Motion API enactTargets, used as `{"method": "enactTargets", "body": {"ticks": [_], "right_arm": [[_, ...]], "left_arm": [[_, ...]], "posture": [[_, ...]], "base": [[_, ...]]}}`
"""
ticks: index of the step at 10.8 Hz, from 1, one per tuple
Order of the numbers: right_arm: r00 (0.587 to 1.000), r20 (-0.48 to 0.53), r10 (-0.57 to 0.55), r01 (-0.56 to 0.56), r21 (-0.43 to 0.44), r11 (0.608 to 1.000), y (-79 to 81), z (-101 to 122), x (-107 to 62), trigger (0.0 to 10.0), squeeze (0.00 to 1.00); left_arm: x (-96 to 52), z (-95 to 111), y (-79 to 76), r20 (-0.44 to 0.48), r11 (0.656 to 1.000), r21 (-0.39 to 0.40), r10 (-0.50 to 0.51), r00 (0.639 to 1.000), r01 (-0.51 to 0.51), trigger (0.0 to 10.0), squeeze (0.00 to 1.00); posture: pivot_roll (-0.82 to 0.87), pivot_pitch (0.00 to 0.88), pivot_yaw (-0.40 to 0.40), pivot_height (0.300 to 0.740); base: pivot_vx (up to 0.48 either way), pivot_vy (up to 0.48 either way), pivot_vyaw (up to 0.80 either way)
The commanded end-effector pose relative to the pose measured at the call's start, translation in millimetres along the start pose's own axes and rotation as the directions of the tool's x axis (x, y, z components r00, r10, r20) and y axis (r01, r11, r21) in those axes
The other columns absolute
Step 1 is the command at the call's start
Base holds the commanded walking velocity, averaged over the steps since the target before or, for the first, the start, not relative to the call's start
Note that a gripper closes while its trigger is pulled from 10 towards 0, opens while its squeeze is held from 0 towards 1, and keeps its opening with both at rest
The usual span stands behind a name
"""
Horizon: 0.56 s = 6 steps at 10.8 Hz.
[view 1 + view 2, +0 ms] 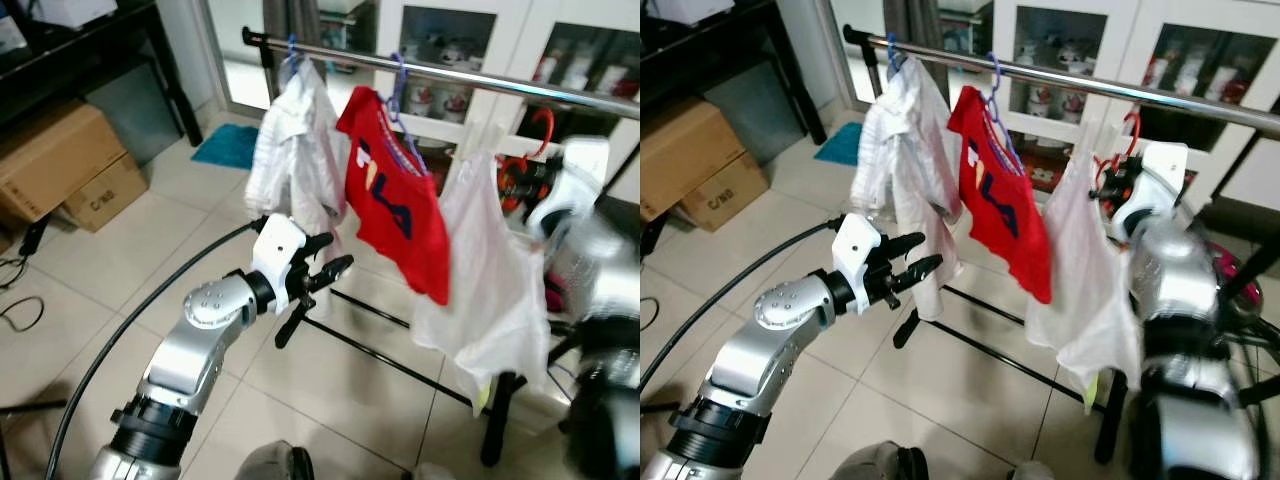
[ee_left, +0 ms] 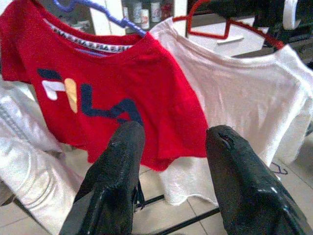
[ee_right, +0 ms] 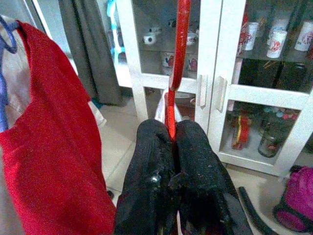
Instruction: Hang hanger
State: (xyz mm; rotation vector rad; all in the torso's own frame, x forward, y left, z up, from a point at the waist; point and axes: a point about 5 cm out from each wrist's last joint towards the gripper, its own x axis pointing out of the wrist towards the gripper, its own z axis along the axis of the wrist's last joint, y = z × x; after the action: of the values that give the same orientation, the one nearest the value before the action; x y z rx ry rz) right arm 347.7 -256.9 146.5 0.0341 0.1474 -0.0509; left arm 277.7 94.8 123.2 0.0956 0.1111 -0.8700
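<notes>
Even, soft daylight fills the room, brightest at the upper middle of the head views where a pale strip of floor (image 1: pixel 245 85) glows beyond the rail (image 1: pixel 470 75), and the metal rail carries a thin streak of glare while the tiles below show only faint shadows. The right edge of the head views is smeared by motion blur, so the right arm (image 1: pixel 585 230) there reads as a white and grey smudge, perhaps mid-swing. In the wrist views the near black fingers (image 2: pixel 120 181) are soft and out of focus, with small shiny highlights on them, and the white shirt (image 2: pixel 249 103) looks slightly washed out.
</notes>
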Motion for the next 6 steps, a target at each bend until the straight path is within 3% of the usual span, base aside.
{"method": "enactTargets", "body": {"ticks": [1, 3, 6], "right_arm": [[0.990, 0.136, -0.025, 0.021, 0.032, 0.999, 0.6, 24.0, -1.3, 0.0, 0.00], [0.969, 0.233, -0.082, 0.066, 0.073, 0.995, 2.8, 44.5, 0.8, 0.0, 0.00], [0.964, 0.243, -0.112, 0.094, 0.085, 0.992, 2.7, 69.4, 17.1, 0.0, 0.00]], "left_arm": [[-0.9, 1.7, -1.3, 0.009, 1.000, 0.015, -0.003, 1.000, 0.003, 10.0, 0.00], [0.6, 3.6, -0.8, 0.010, 1.000, 0.020, -0.012, 1.000, 0.012, 10.0, 0.00], [2.3, 7.7, 5.3, 0.017, 1.000, 0.020, 0.009, 1.000, -0.009, 10.0, 0.00]], "posture": [[-0.12, 0.000, 0.082, 0.740], [-0.12, 0.000, 0.090, 0.740], [-0.10, 0.000, 0.083, 0.740]], "base": [[0.000, 0.000, 0.00], [0.000, 0.000, 0.00], [0.000, 0.000, 0.00]]}}
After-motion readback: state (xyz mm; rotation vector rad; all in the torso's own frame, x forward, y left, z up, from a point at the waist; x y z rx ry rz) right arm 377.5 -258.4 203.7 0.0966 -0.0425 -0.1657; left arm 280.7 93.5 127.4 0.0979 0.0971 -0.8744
